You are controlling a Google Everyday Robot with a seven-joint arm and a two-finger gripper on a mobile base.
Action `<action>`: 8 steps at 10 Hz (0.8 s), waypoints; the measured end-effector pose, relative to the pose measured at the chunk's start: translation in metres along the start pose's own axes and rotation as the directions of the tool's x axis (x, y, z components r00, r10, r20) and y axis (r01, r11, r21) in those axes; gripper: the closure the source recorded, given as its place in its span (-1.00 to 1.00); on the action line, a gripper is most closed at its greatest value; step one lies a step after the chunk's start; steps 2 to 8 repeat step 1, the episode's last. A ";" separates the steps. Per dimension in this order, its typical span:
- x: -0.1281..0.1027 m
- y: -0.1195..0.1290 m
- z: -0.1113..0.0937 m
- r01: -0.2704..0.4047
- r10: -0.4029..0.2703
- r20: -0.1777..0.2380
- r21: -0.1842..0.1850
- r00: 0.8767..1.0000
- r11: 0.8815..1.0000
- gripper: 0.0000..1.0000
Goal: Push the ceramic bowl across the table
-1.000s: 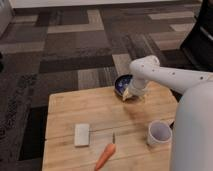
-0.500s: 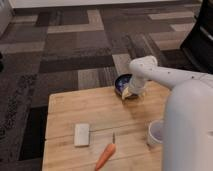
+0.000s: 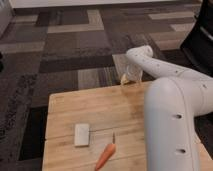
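The light tan wooden table (image 3: 90, 107) fills the lower half of the camera view. My white arm reaches from the lower right across the table's far right corner. The gripper (image 3: 128, 77) hangs at the far edge of the table, just past it, over the carpet. The dark-blue ceramic bowl does not show; the spot at the far edge where the gripper hangs holds only a small pale yellowish patch (image 3: 123, 79).
A white rectangular block (image 3: 81, 135) lies on the table's near left. An orange carrot (image 3: 105, 157) lies near the front edge, with a small thin dark object (image 3: 113, 137) just behind it. My arm's large white link (image 3: 170, 125) covers the table's right side. Patterned grey carpet (image 3: 75, 45) surrounds the table.
The bowl showed beside the gripper at the table's far edge before and is out of sight now. The arm has swung forward and covers the white cup. The gripper has moved toward the far edge.
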 end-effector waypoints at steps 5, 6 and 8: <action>0.000 0.000 0.000 0.000 0.000 0.001 0.000 1.000 1.000 -0.30; 0.000 0.000 0.000 0.000 0.000 0.001 0.000 1.000 1.000 -0.30; 0.000 0.000 0.000 0.000 0.000 0.001 0.000 1.000 1.000 -0.30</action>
